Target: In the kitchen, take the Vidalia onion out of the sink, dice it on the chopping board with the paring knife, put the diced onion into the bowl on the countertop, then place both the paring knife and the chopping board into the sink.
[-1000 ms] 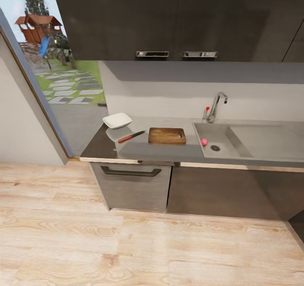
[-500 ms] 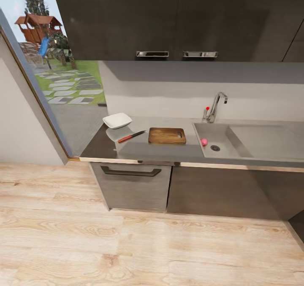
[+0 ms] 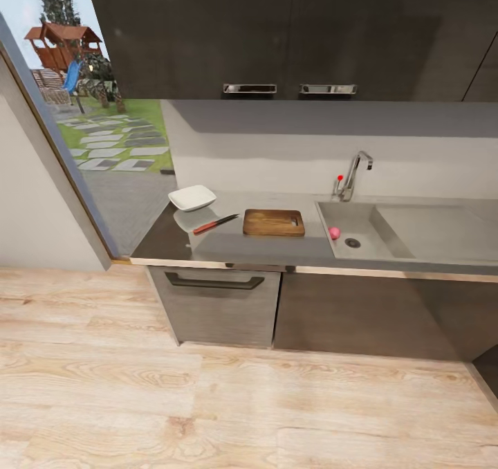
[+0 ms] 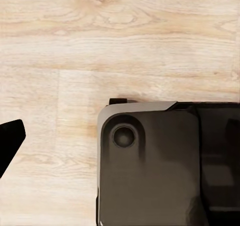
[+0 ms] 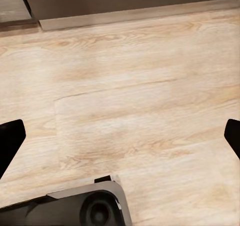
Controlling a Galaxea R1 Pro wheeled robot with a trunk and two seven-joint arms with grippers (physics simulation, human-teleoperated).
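In the head view the Vidalia onion (image 3: 334, 232), small and pink, lies in the grey sink (image 3: 363, 218) near the drain. On the dark countertop (image 3: 235, 249), the brown chopping board (image 3: 274, 222) lies left of the sink. The red-handled paring knife (image 3: 214, 225) lies left of the board, and the white bowl (image 3: 192, 197) sits beyond it near the counter's left end. My right gripper (image 5: 120, 136) hangs open over the wood floor, both black fingertips (image 5: 10, 141) far apart. My left gripper (image 4: 120, 141) hangs above my dark base, one fingertip (image 4: 10, 141) showing wide at the frame's edge.
A chrome faucet (image 3: 353, 175) with a red knob stands behind the sink, with a drainboard (image 3: 443, 227) to its right. Dark wall cabinets (image 3: 290, 33) hang above. A glass door (image 3: 83, 109) is at the left. Wood floor (image 3: 207, 400) lies between me and the grey base cabinets (image 3: 221, 303).
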